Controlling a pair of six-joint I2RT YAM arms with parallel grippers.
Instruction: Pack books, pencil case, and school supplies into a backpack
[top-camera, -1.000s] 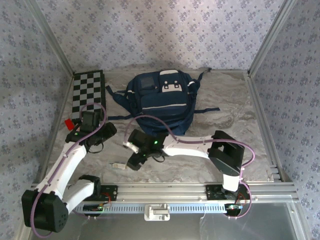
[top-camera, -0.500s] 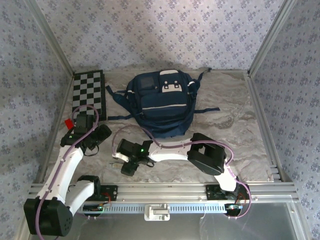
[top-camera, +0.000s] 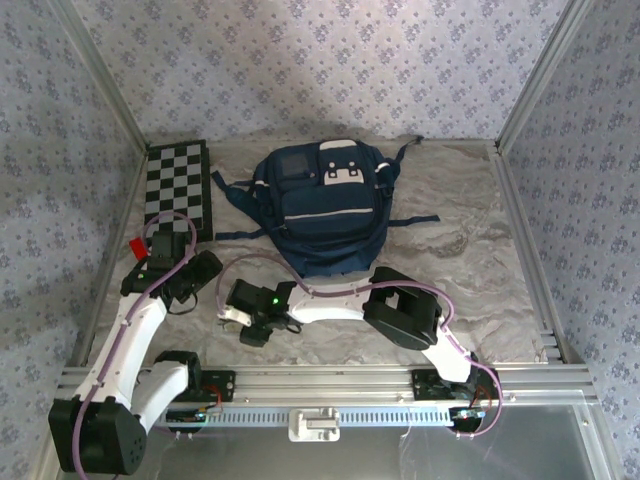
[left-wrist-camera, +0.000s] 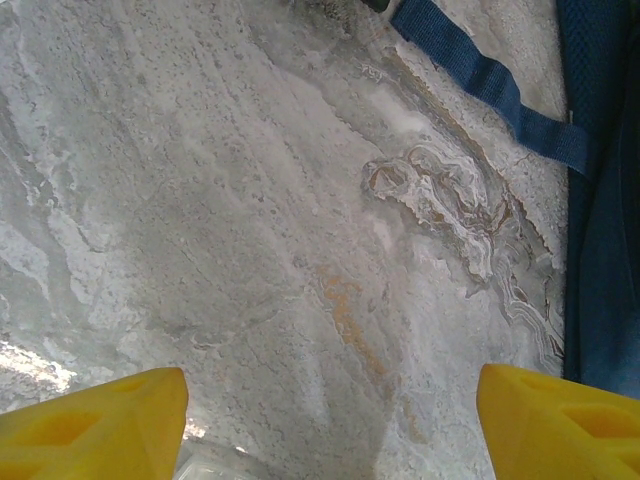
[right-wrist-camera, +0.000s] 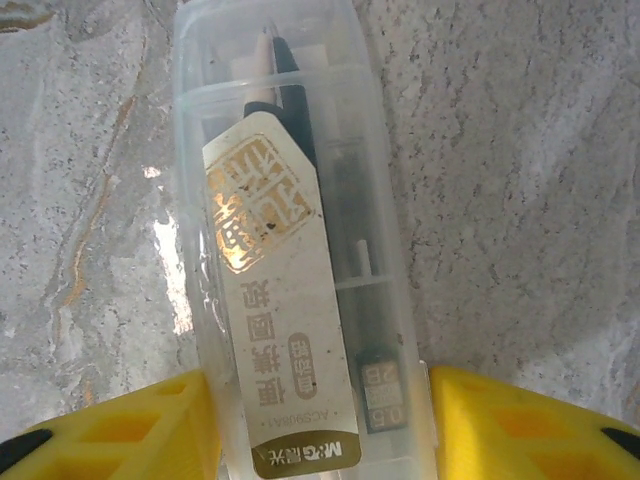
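The grey marbled table (top-camera: 470, 240) bears the backpack (top-camera: 325, 205), a chequered board (top-camera: 178, 188) and a clear supplies case (right-wrist-camera: 300, 250).

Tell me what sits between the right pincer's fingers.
In the right wrist view, a clear plastic stationery case lies flat on the marbled table, both yellow fingers against its sides.

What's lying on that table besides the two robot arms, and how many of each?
Navy-blue fabric backpack: 1
Black-and-white chequered board: 1
Clear plastic pencil box: 1
Small red block: 1
Total: 4
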